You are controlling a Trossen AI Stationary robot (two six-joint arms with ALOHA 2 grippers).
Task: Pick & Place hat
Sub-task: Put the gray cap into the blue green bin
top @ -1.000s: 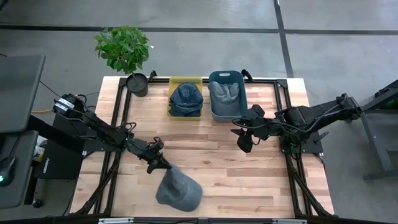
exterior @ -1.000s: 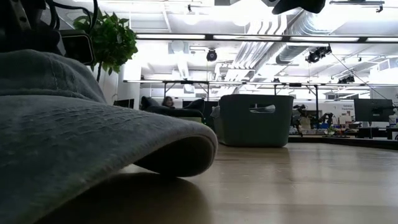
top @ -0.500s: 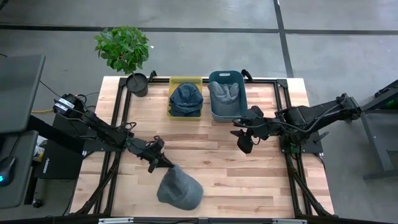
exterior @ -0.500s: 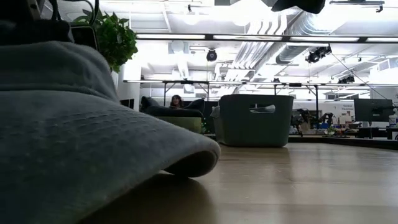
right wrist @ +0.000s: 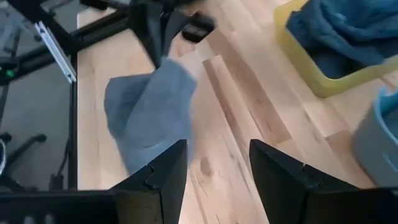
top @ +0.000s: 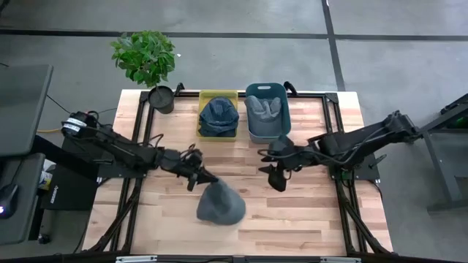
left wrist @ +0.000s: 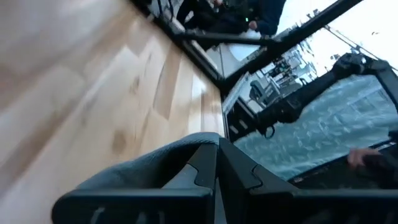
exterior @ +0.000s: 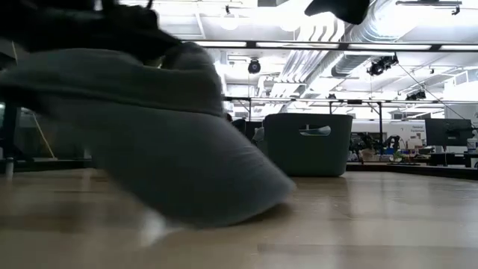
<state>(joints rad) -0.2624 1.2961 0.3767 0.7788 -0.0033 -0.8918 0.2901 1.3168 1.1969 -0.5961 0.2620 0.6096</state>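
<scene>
A grey hat [top: 221, 204] sits near the table's middle, toward the near edge, and fills the left of the low view [exterior: 172, 149]. My left gripper [top: 202, 180] is shut on the hat's far-left end. In the right wrist view the hat [right wrist: 146, 112] hangs from that gripper. My right gripper [top: 276, 177] hovers open to the hat's right, clear of it, its fingers [right wrist: 161, 174] pointing toward the hat. A yellow bin [top: 218, 96] holding a dark blue hat and a teal bin [top: 267, 135] holding a grey hat stand at the far edge. My left gripper [left wrist: 216, 168] pinches the hat's edge [left wrist: 180, 163] between its two shut fingers, coming slanted from the table's left and above. The hat droops below and to the right of the fingers. Whether its lower end [exterior: 224, 213] rests on the table or hangs just above it, I cannot tell.
A potted plant [top: 146, 58] stands at the far-left corner. Black frame rails [top: 139, 139] run along the table's left and right sides. Bare wood [top: 307, 212] lies right of the hat and in front of the bins.
My left gripper has moved toward the table's right and pulled the hat along with it. The hat has slid right, risen at its held end, and turned from lying flat to drooping. My right gripper has moved left and nearer, toward the hat.
</scene>
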